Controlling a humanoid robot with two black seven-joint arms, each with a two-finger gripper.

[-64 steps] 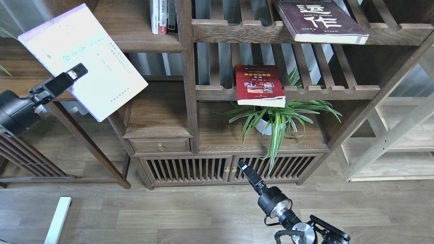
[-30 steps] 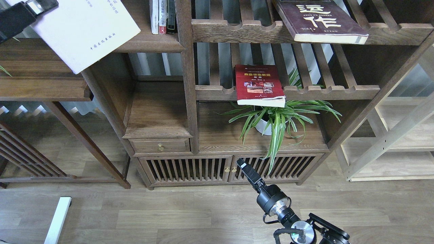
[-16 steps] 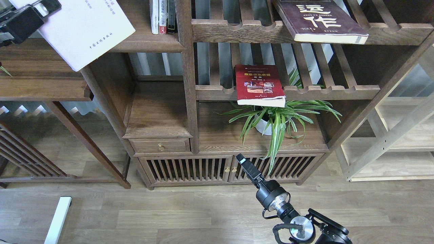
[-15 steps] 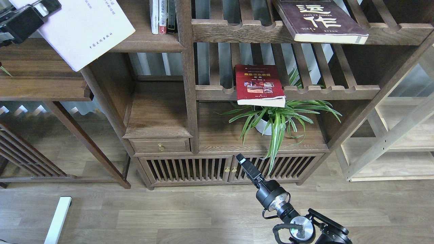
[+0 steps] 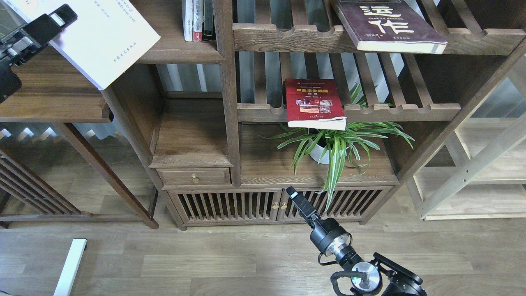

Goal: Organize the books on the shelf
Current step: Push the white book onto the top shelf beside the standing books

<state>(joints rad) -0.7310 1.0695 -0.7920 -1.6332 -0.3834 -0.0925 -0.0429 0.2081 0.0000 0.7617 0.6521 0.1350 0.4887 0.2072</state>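
Note:
My left gripper (image 5: 57, 18) at the top left is shut on the left edge of the pale lavender-white book (image 5: 102, 37). It holds the book tilted, with its right corner over the left part of the dark walnut shelf (image 5: 181, 55). I cannot tell whether the book touches the board. The maroon book (image 5: 386, 24) with white characters lies on the upper slatted rack. The red book (image 5: 314, 102) lies on the middle slatted rack, overhanging its rail. My right gripper (image 5: 290, 192) is low, in front of the cabinet doors, away from all the books. Its fingers cannot be told apart.
Thin white, red and dark volumes (image 5: 197, 20) stand upright at the right end of the shelf against the post (image 5: 226, 82). A potted spider plant (image 5: 328, 148) sits under the red book. A side table (image 5: 53, 98) stands at left and pale shelving (image 5: 485, 172) at right.
My left gripper has lifted the pale book from mid-left up to the shelf's level. My right gripper has risen a little.

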